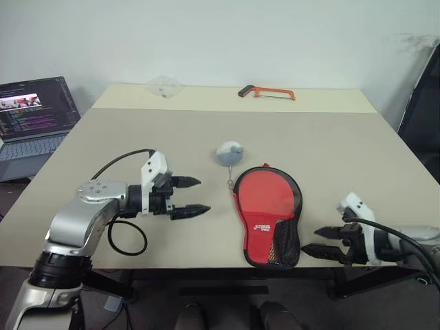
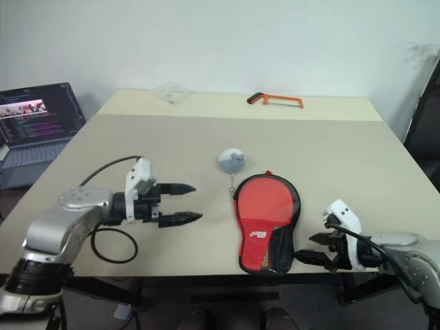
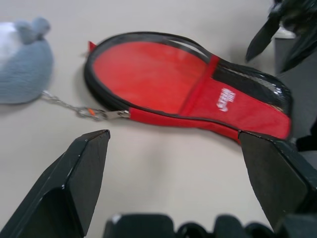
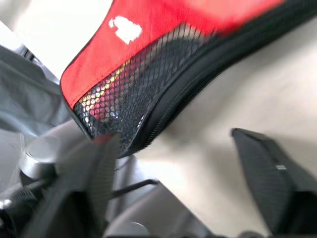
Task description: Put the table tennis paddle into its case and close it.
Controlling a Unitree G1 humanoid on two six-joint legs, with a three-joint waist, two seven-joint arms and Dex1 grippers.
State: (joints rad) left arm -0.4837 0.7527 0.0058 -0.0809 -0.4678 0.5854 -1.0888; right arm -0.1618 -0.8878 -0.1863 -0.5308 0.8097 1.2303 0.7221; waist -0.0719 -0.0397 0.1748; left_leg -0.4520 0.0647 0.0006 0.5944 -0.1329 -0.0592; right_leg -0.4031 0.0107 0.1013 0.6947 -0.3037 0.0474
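From the head camera, the case (image 1: 268, 216) lies near the front edge of the beige table (image 1: 330, 144), red side up, its narrow mesh end toward the robot. A white logo is printed on the red fabric, too small to read. A thin chain runs from its zip to a grey round tag (image 1: 230, 153) just behind it. The paddle itself cannot be made out; whether it sits inside is unclear. The left gripper (image 1: 192, 196) hovers to the case's left, fingers spread wide and empty. The right gripper (image 1: 320, 242) hovers near the table's front edge, beside the mesh end, fingers apart and holding nothing. An orange hacksaw (image 1: 268, 92) rests at the far edge, and a laptop (image 1: 31, 124) shows lines of unreadable code.

In the left wrist view, the case (image 3: 163, 82) lies beyond the wide-open fingers, logo blurred.

In the right wrist view, black mesh (image 4: 133, 84) covers the near end.
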